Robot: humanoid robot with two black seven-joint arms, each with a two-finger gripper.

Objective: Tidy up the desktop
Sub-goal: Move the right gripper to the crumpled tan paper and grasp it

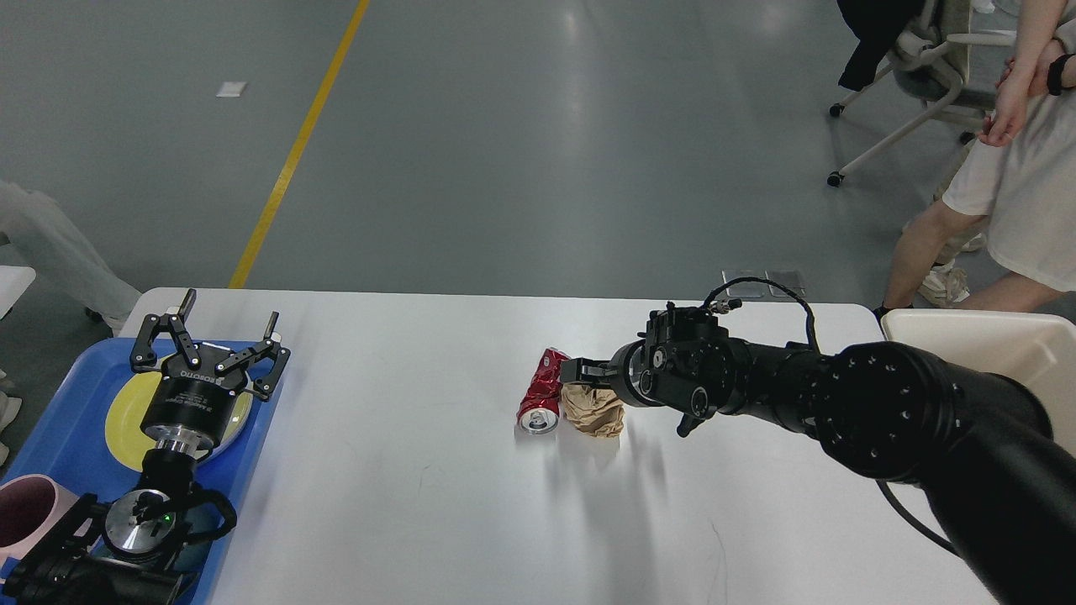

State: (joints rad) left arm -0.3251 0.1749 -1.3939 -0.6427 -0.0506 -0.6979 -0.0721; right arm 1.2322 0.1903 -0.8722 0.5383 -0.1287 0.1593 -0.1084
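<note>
The white desktop (403,504) carries a crushed red can (540,393) lying next to a crumpled brown paper ball (593,412) near its middle. My right gripper (580,370) reaches in from the right and sits low on the top back of the paper ball, right beside the can. Its fingers are dark and seen end-on, so I cannot tell how they stand. My left gripper (229,311) is open and empty, hovering over the yellow plate (122,412) on the blue tray (59,437) at the left.
A pink cup (23,514) stands on the tray's near corner. A cream plastic bin (992,344) stands at the table's right edge, mostly hidden by my right arm. A person (1009,193) and a wheeled chair (916,76) are beyond the far right corner.
</note>
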